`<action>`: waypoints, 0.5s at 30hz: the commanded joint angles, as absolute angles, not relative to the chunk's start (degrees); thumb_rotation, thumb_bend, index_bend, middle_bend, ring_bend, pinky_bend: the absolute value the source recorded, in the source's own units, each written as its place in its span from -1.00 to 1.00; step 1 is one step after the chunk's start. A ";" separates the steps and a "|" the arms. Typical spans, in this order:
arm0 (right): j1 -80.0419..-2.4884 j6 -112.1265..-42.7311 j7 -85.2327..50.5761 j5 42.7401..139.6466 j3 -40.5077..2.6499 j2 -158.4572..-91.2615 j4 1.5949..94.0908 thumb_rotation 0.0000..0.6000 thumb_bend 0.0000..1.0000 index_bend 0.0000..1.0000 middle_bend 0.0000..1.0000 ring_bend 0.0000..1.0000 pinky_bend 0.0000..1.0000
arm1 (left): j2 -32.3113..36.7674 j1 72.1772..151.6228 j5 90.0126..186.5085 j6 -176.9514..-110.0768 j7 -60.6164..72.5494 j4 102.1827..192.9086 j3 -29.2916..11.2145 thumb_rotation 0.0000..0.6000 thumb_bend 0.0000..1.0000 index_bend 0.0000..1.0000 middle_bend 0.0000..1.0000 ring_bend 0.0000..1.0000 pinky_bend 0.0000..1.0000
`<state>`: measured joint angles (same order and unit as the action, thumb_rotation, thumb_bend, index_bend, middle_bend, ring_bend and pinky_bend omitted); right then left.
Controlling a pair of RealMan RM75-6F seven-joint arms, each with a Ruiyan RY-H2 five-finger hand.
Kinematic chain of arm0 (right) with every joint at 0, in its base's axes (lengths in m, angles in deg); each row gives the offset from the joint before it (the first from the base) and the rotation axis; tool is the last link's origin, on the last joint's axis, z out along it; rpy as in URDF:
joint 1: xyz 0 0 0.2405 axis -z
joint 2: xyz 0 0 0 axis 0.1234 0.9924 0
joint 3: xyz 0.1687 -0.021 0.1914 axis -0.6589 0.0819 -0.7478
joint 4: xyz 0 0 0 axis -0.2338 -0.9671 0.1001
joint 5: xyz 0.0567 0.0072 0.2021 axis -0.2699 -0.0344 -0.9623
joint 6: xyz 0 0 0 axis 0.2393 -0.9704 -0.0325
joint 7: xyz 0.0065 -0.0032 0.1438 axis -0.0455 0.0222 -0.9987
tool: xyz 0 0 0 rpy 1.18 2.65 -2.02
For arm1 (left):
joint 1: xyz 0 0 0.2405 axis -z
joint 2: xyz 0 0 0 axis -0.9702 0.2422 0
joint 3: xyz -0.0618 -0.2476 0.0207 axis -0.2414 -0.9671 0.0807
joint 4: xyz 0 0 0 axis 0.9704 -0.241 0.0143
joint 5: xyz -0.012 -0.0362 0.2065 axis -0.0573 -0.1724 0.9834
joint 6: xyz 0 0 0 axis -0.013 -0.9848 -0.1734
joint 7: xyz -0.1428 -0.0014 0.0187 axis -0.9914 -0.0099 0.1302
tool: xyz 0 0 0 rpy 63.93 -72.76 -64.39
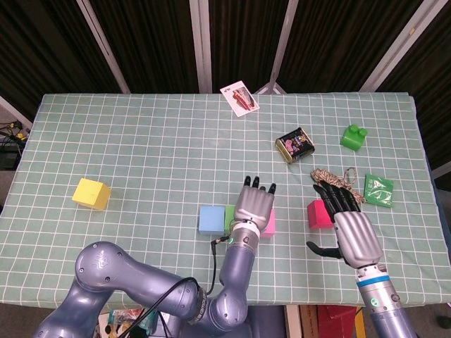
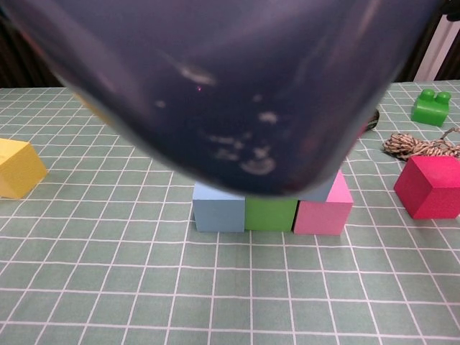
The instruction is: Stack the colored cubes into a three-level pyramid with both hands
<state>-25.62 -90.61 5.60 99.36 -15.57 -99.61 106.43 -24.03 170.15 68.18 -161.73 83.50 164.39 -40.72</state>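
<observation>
A blue cube, a green cube and a pink cube stand touching in a row near the table's front. In the head view my left hand lies palm down over the green cube and the pink cube, fingers stretched forward; it holds a second blue cube under its palm. The first blue cube is just left of it. A red cube sits to the right, with my right hand spread beside it, fingers apart and empty. A yellow cube lies far left.
My left arm fills the upper chest view. Further back on the right are a coil of twine, a green packet, a small tin, a green toy brick and a card.
</observation>
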 commanded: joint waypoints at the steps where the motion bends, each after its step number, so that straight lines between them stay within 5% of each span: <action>1: -25.61 -90.63 5.56 99.31 -15.60 -99.59 106.44 1.00 -0.67 -1.00 -1.00 -1.00 -1.00 | -23.50 169.60 68.31 -161.75 82.79 165.07 -41.19 1.00 -0.61 -1.00 -0.59 -1.00 -0.90; 15: -25.63 -90.93 5.93 99.18 -15.78 -99.81 106.38 1.00 -0.66 -1.00 -1.00 -1.00 -1.00 | -16.62 165.17 66.81 -160.56 79.49 172.24 -45.11 1.00 -0.61 -1.00 -0.62 -1.00 -0.94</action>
